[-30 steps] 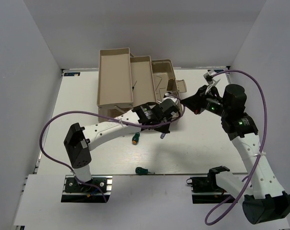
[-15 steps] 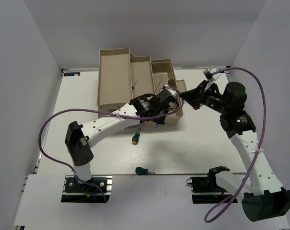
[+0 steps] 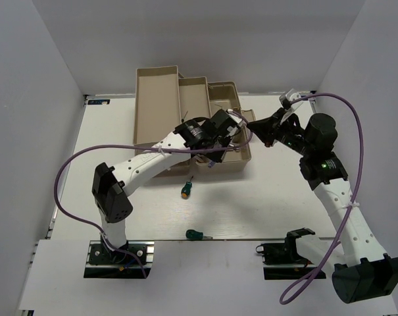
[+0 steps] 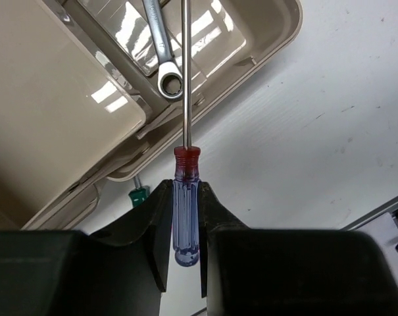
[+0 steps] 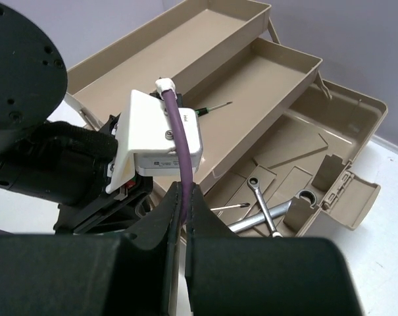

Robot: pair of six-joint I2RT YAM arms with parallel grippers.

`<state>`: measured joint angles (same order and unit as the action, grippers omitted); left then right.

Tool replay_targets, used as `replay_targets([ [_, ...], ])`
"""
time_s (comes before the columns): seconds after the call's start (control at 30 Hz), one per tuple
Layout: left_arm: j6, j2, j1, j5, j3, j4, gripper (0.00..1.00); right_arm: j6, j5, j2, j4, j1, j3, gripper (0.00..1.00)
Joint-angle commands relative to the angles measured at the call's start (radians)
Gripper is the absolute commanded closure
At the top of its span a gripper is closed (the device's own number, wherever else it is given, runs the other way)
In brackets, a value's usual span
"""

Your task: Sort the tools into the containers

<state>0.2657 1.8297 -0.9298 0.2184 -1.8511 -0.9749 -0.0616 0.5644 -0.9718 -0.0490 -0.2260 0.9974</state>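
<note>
Leaving the top tray (image 3: 156,105) at the far left out of it. Leaving the green screwdriver (image 3: 185,191) and the second green screwdriver (image 3: 195,234) lying on the table (image 3: 284,197), nearer the bases. Clamping the purple screwdriver (image 4: 186,217) by its handle in the left gripper (image 4: 185,197), fingers closed tight on either side. Pointing its shaft straight ahead from the fingertips, long axis running over the rim of the toolbox (image 4: 218,39) into the bottom compartment, tip out of frame, passing just beside the ring end of a silver wrench (image 4: 163,49) lying there. Likely needing only a lowering and a release along that axis. Hovering the right gripper (image 5: 183,197) at the box's right end, fingers drawn together on nothing visible.
</note>
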Motion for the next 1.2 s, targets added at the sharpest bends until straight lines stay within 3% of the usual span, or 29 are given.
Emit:
replay_targets([
  [0.0,0.290,-0.158,0.272,0.260,-0.160,0.162,1.00,0.132,-0.179,-0.008,-0.468,0.099,-0.102,1.00],
  [0.17,0.290,-0.182,0.290,0.227,-0.083,0.183,1.00,0.123,-0.210,-0.008,-0.457,0.096,-0.098,0.99],
  [0.2,0.290,-0.197,0.290,0.216,-0.067,0.194,1.00,0.100,-0.218,-0.005,-0.453,0.096,-0.098,0.86],
  [0.3,0.290,-0.219,0.290,0.204,-0.014,0.194,1.00,0.074,-0.209,-0.007,-0.428,0.094,-0.091,0.64],
  [0.47,0.279,-0.228,0.290,0.203,0.004,0.205,1.00,0.069,-0.083,-0.036,-0.382,0.096,-0.062,0.38],
  [0.9,0.251,-0.185,0.290,0.176,-0.033,0.226,1.00,0.042,-0.083,-0.054,-0.377,0.100,-0.059,0.32],
  [1.17,0.221,-0.040,0.290,0.147,-0.121,0.217,1.00,0.046,-0.095,-0.036,-0.394,0.099,-0.071,0.32],
])
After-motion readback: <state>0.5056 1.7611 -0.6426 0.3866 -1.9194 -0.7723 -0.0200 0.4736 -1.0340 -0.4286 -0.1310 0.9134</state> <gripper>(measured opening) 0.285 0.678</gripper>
